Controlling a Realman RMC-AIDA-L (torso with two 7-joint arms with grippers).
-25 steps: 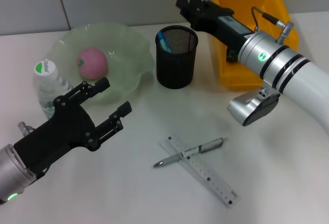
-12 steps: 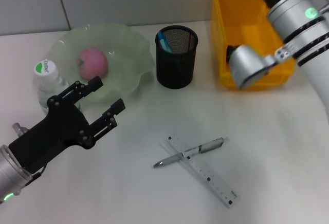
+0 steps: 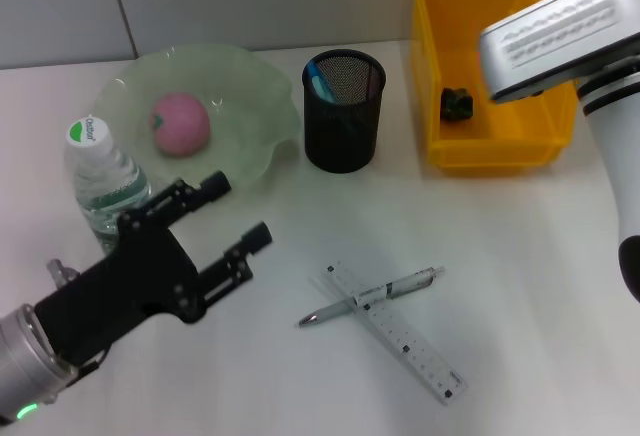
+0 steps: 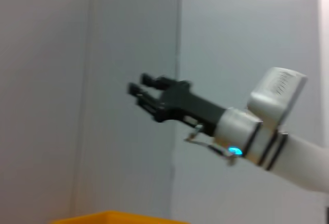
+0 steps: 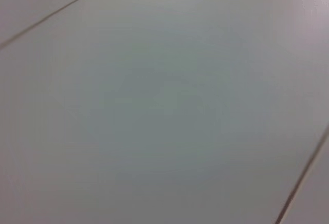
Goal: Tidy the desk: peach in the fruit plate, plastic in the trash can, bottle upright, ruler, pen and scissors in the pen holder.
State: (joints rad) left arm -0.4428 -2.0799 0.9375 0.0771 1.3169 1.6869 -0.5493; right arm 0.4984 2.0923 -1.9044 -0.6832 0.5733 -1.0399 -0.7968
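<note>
Left gripper [image 3: 232,218]: you see its fingers spread open, holding nothing, well above the counter [image 3: 520,286] beside the bottle [image 3: 103,178].
Right gripper [image 4: 148,93]: raised high before the wall; its fingers are partly open.
Peach [image 3: 179,123]: in the fruit plate [image 3: 250,86].
Bottle: upright, beside the plate.
Pen [image 3: 370,296]: lies across the ruler [image 3: 395,331].
Pen holder [image 3: 343,111]: between plate and trash can [image 3: 430,76].
Plastic [image 3: 457,104]: in the can.

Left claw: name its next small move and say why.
Probably ease the left claw, which is open, toward the pen and lower over it. The pen lies across the ruler on the table, both outside the pen holder, while the peach already sits in the fruit plate and the bottle stands upright.
</note>
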